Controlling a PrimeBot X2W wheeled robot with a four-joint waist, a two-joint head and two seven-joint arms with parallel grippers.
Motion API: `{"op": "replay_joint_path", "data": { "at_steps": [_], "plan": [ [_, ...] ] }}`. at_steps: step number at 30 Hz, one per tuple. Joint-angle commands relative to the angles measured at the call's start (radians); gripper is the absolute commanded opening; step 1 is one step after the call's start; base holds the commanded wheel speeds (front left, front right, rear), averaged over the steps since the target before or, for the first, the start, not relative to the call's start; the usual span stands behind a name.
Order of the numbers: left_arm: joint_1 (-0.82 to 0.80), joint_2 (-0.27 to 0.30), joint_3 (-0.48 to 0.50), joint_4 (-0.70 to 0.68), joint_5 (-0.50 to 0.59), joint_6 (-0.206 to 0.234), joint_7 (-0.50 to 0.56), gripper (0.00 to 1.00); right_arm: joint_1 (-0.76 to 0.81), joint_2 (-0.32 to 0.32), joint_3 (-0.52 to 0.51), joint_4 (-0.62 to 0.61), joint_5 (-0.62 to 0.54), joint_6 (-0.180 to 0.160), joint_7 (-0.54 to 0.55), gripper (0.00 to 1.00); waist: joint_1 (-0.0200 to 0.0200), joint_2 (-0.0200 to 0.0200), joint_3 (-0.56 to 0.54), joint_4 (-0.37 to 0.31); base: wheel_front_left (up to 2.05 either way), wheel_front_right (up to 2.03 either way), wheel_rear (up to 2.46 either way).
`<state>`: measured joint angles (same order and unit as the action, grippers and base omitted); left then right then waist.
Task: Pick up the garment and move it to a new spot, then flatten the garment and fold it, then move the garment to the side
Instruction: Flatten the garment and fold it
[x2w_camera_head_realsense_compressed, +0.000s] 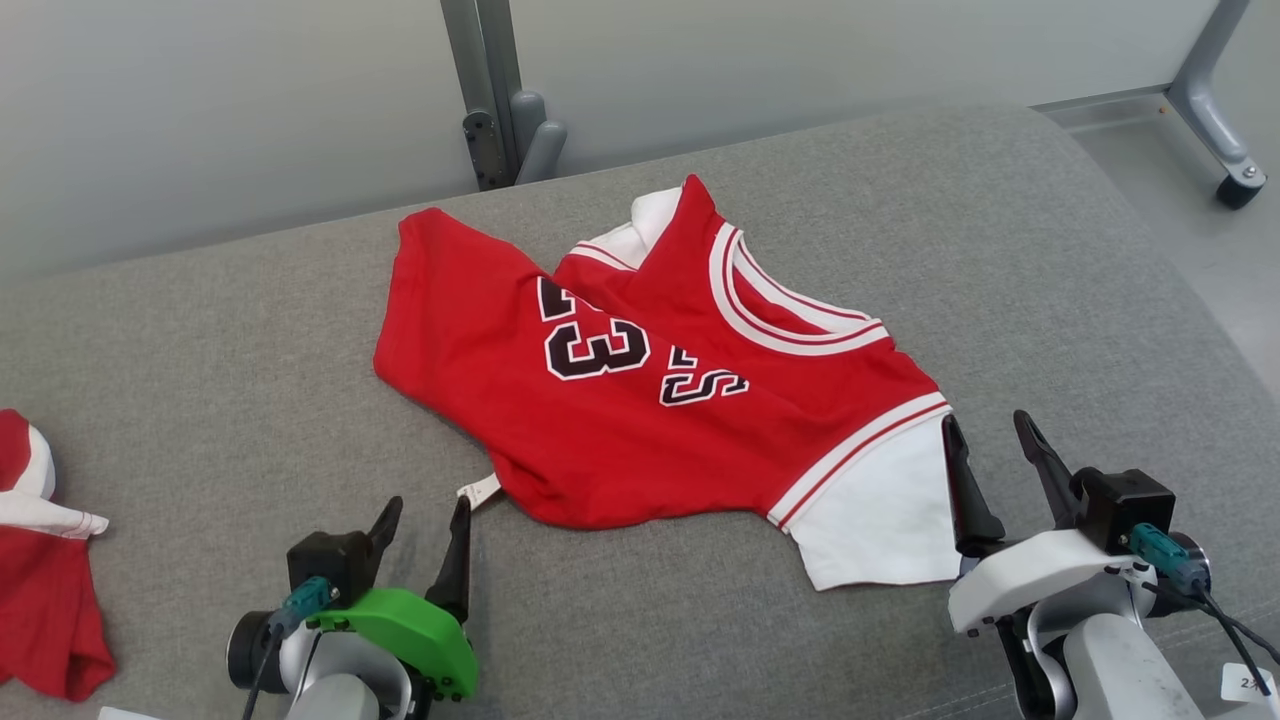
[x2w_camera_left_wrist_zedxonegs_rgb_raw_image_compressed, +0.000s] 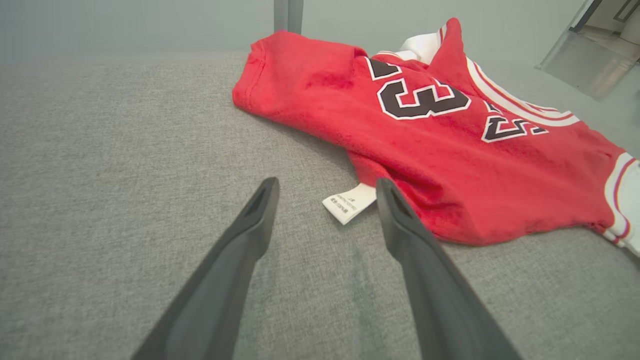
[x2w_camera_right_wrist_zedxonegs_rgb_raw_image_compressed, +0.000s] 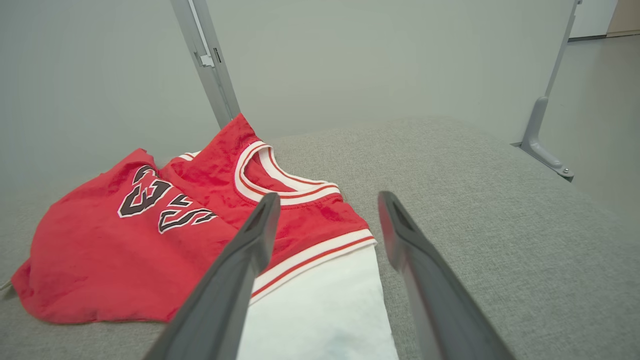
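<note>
Your garment (x2w_camera_head_realsense_compressed: 640, 400), a red jersey with white trim, lies crumpled across the middle of the grey cloth-covered worktop (x2w_camera_head_realsense_compressed: 200, 350). One red corner reaches toward the far edge. It is partly doubled over itself: a fold cuts across the black number print (x2w_camera_head_realsense_compressed: 595, 350), and the striped white collar (x2w_camera_head_realsense_compressed: 790, 310) faces the worktop's right edge. A white sleeve (x2w_camera_head_realsense_compressed: 880, 510) spreads flat at the end nearest the front right of the worktop.

Your left tool (x2w_camera_head_realsense_compressed: 428, 505) sits near the front edge, just beside the jersey's lower red edge. Its two dark fingers are spread wide and there is nothing between them. A small white label (x2w_camera_left_wrist_zedxonegs_rgb_raw_image_compressed: 348, 202) sticks out from under the red cloth and lies flat on the worktop close to the tip of the inner finger. You cannot tell whether that tip touches it.

Your right tool (x2w_camera_head_realsense_compressed: 986, 422) is also spread wide and grips nothing. It stands at the outer side of the white sleeve, with one finger over the sleeve's edge and the other over bare grey cloth.

At the worktop's left edge lies a second red-and-white cloth (x2w_camera_head_realsense_compressed: 40, 590), bunched up and well apart from the jersey. Behind the far edge stands a grey post (x2w_camera_head_realsense_compressed: 490, 90).
</note>
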<state>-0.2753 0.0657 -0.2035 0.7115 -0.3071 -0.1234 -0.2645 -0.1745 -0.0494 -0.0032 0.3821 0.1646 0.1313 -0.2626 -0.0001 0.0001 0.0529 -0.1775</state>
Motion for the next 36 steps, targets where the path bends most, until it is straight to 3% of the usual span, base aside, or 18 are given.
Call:
{"op": "replay_joint_path", "data": {
  "at_steps": [1,15,26,27,28,29,30,36],
  "plan": [
    [0.013,-0.004,-0.004,-0.006,0.007,-0.005,0.000,1.00,0.006,-0.003,0.001,-0.002,-0.007,-0.001,-0.003,1.00,0.0001,-0.0001,0.002,-0.006,0.00,0.00,0.00],
    [-0.063,-0.003,0.005,0.044,0.053,-0.008,0.001,1.00,-0.039,-0.003,0.000,-0.032,0.005,-0.001,-0.003,1.00,0.0001,-0.0001,0.094,-0.075,0.00,0.00,0.00],
    [-0.069,-0.001,0.024,0.079,0.059,-0.007,0.001,0.99,-0.044,-0.003,-0.007,-0.037,0.013,-0.001,-0.003,1.00,0.0001,-0.0001,0.117,-0.082,0.00,0.00,0.00],
    [-0.070,-0.002,0.021,0.084,0.056,-0.007,0.001,0.87,-0.046,-0.003,-0.007,-0.036,0.013,-0.001,-0.003,1.00,0.0001,-0.0001,0.117,-0.081,0.00,0.00,0.00],
    [-0.071,-0.002,0.017,0.088,0.053,-0.007,0.001,0.59,-0.048,-0.003,-0.006,-0.034,0.014,-0.001,-0.003,1.00,0.0001,-0.0001,0.117,-0.080,0.00,0.00,0.00],
    [-0.072,-0.003,0.014,0.090,0.052,-0.007,0.001,0.38,-0.050,-0.003,-0.005,-0.033,0.014,-0.001,-0.003,1.00,0.0001,-0.0001,0.117,-0.079,0.00,0.00,0.00],
    [-0.073,-0.003,0.009,0.093,0.048,-0.007,0.001,0.00,-0.053,-0.003,-0.003,-0.033,0.015,-0.001,-0.003,1.00,0.0001,-0.0001,0.117,-0.076,0.00,0.00,0.00],
    [-0.076,0.004,-0.022,0.091,0.012,-0.007,0.001,0.00,-0.050,-0.003,-0.003,-0.033,0.014,-0.001,-0.003,1.00,0.0001,-0.0001,0.110,-0.066,0.00,0.00,0.00]
  ]
}}
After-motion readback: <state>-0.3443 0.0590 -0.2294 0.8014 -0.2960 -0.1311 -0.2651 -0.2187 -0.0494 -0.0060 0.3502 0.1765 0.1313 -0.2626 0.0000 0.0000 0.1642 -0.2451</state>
